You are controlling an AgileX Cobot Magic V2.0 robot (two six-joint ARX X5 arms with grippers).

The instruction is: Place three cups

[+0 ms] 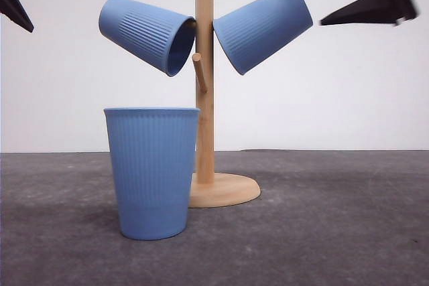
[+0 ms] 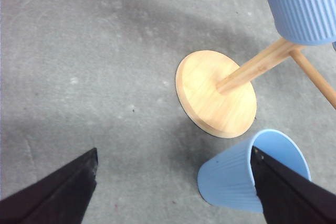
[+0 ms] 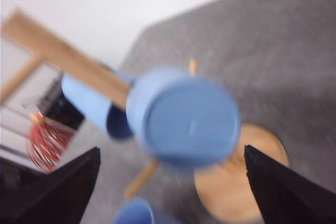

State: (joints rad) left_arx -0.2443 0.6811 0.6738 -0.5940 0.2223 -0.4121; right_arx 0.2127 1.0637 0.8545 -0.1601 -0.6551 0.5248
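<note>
A wooden stand (image 1: 204, 98) carries two light-blue cups tilted on its pegs, one on the left (image 1: 147, 31) and one on the right (image 1: 263, 26). The third cup (image 1: 153, 172) stands upright on the table beside the stand's round base (image 2: 215, 93). My left gripper (image 2: 174, 153) is open and empty, high above the table, with the upright cup (image 2: 236, 177) near one finger (image 2: 294, 192). My right gripper (image 3: 171, 149) is open, just off the flat bottom of the right hung cup (image 3: 186, 121). Its dark fingers (image 1: 375, 6) sit apart from that cup.
A grey mat (image 1: 322, 232) covers the table, with a white wall behind. A free peg (image 1: 200, 72) juts from the front of the stand. The blurred right wrist view shows a red wire object (image 3: 44, 142) and a black item beyond the table.
</note>
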